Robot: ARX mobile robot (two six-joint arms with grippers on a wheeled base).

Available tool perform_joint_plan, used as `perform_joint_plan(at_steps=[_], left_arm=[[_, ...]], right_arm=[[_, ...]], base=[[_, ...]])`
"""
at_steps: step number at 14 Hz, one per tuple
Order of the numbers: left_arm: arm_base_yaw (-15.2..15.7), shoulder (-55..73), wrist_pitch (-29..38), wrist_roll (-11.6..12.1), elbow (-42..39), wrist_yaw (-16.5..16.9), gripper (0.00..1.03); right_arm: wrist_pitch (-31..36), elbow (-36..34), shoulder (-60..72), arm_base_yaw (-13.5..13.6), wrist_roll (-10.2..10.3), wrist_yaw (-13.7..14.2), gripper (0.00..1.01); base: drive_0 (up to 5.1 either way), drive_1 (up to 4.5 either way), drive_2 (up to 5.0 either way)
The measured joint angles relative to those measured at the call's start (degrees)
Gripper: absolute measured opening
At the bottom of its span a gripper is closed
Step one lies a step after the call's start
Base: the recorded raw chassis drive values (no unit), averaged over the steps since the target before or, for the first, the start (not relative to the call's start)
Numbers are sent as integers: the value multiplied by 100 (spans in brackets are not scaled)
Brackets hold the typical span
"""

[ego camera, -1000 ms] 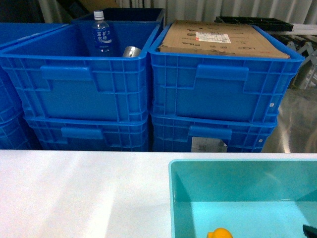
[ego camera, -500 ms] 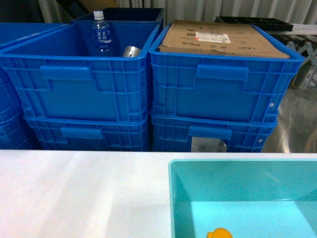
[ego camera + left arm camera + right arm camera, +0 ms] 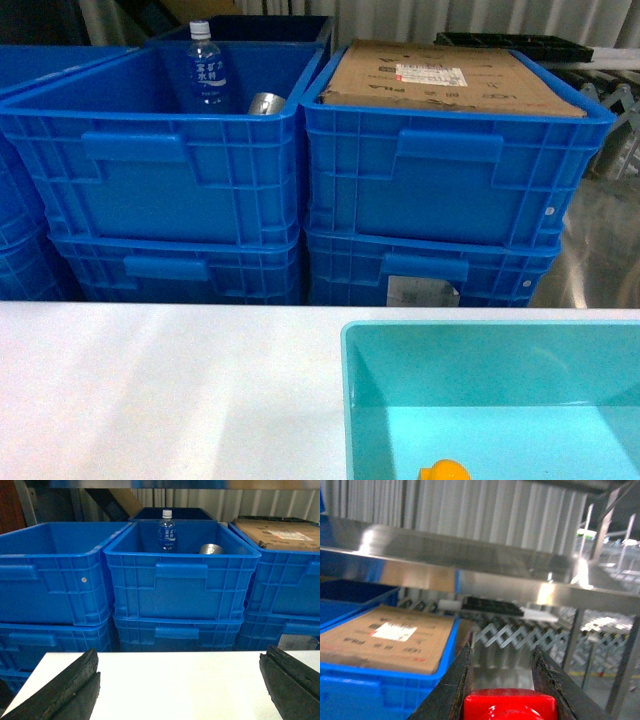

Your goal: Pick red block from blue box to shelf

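Red block lifted and in transit; placement on the shelf not yet made.

In the right wrist view, the right gripper (image 3: 509, 700) is clamped on the red block (image 3: 509, 706) at the bottom centre of the frame, raised before the shelf (image 3: 470, 562), whose steel rail crosses the upper half. The turquoise box (image 3: 352, 400), lower right of the head view, holds only an orange toy (image 3: 444, 471). The left gripper (image 3: 182, 690) hangs with its pincer wide apart above the white table (image 3: 180, 680), holding nothing.
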Motion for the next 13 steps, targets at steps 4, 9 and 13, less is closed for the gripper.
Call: perform_joint_plan(at_steps=[4, 9, 13], left_arm=[[0, 0, 0, 0, 0, 2, 98], [0, 0, -2, 0, 0, 2, 98], [0, 0, 0, 0, 0, 2, 98]], right_arm=[[-2896, 205, -1054, -614, 1742, -1681, 29], [-3807, 249, -1154, 229, 1888, -1436, 29], [-3501, 107, -1071, 1176, 1646, -468, 29]], base=[[0, 0, 0], [0, 0, 0], [0, 0, 0]])
